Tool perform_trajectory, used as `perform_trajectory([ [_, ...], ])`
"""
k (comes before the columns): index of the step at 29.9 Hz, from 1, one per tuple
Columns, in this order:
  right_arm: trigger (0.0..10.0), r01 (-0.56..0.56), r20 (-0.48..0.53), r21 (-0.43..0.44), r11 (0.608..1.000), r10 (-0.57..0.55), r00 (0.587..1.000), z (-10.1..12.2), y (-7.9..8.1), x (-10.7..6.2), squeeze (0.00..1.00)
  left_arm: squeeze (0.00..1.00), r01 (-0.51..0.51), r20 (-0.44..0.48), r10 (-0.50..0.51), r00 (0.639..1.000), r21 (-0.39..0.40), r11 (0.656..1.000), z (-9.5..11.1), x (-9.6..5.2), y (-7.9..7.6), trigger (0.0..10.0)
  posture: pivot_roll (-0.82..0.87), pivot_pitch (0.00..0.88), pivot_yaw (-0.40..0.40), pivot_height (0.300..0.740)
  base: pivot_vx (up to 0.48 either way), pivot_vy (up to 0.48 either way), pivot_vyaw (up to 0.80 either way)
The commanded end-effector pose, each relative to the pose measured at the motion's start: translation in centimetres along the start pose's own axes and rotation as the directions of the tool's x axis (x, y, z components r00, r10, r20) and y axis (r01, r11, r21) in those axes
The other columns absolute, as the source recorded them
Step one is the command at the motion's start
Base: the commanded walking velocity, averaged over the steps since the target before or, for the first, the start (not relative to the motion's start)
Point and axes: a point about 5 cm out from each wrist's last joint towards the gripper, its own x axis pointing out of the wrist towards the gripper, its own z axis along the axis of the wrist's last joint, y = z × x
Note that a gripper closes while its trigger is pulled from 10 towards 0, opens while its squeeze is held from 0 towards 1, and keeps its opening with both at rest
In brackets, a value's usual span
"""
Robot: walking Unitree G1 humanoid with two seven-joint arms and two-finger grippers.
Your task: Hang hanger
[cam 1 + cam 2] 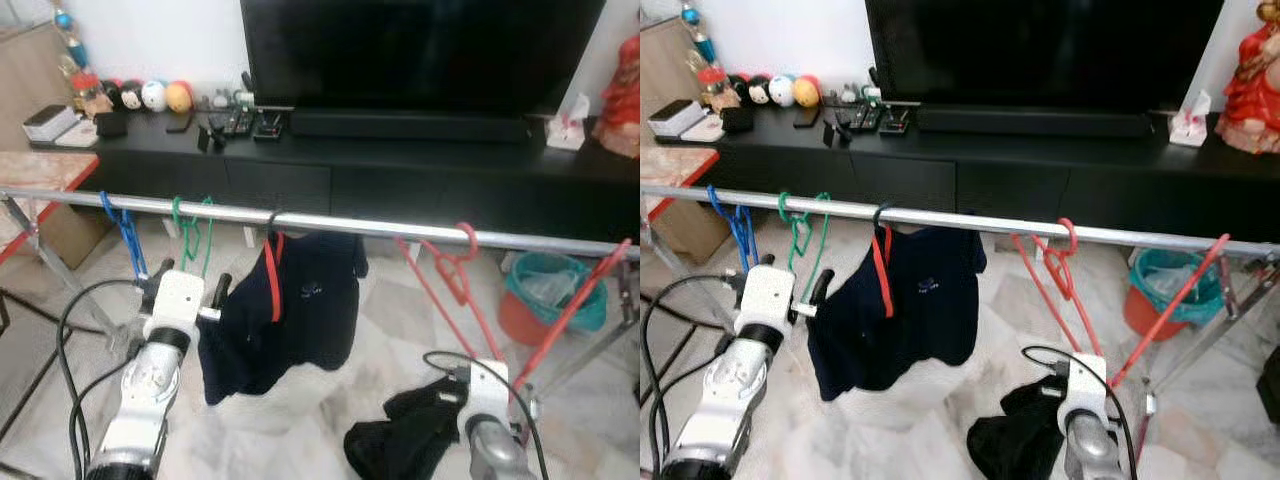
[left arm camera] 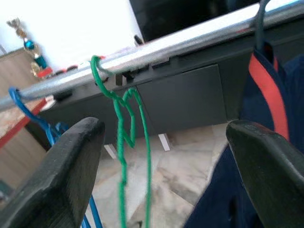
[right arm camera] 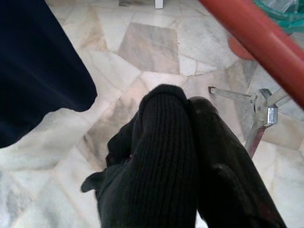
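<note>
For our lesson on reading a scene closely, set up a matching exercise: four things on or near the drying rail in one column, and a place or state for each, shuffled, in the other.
Things:
1. blue hanger
2. green hanger
3. navy shirt
4. black garment

Places or states:
A. held low at the right gripper
B. hanging bare, second from the rail's left end
C. hanging on the rail on a hanger
D. hanging bare, nearest the rail's left end

Pairs: 1-D, 2-B, 3-C, 4-A
</note>
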Motion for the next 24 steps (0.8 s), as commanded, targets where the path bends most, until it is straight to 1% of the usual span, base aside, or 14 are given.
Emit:
perform_trajectory([
  [1, 10.0, -0.02, 0.023, 0.005, 1.0, 0.02, 1.0, 0.64, 0.57, 0.17, 0.0, 0.0, -0.004, -0.016, 0.004, 1.0, 0.0, 1.0, -0.29, 0.03, 0.48, 10.0, -0.03, 0.0, -0.003, 0.74, 0.0, 0.0, 0.0],
  [8, 10.0, -0.034, 0.021, 0.006, 0.999, 0.033, 0.999, 0.59, 0.81, 0.15, 0.0, 0.0, -0.024, -0.025, 0.024, 0.999, -0.017, 1.0, -0.41, 0.15, 1.12, 10.0, -0.03, 0.0, -0.002, 0.74, 0.0, 0.0, 0.0],
  [10, 10.0, -0.041, 0.022, 0.007, 0.999, 0.041, 0.999, 0.61, 0.97, 0.15, 0.0, 0.0, -0.041, -0.031, 0.04, 0.999, -0.034, 0.999, -0.47, 0.13, 1.35, 10.0, -0.03, 0.0, -0.002, 0.74, 0.0, 0.0, 0.0],
  [15, 10.0, -0.052, 0.025, -0.007, 0.999, 0.052, 0.998, 0.67, 1.08, 0.16, 0.0, 0.0, -0.038, -0.026, 0.037, 0.999, -0.037, 0.999, -0.37, 0.16, 1.37, 10.0, -0.03, 0.0, -0.003, 0.74, 0.0, 0.196, 0.0],
  [17, 10.0, -0.06, 0.032, -0.025, 0.998, 0.061, 0.998, 0.76, 1.23, 0.16, 0.0, 0.0, -0.036, -0.026, 0.035, 0.999, -0.038, 0.999, -0.36, 0.18, 1.37, 10.0, -0.03, 0.0, -0.003, 0.74, 0.0, 0.0, 0.0],
  [24, 10.0, -0.061, 0.034, -0.027, 0.998, 0.062, 0.998, 0.78, 1.25, 0.16, 0.0, 0.0, -0.036, -0.026, 0.035, 0.999, -0.038, 0.999, -0.36, 0.19, 1.37, 10.0, -0.03, 0.0, -0.003, 0.74, 0.0, 0.0, 0.0],
])
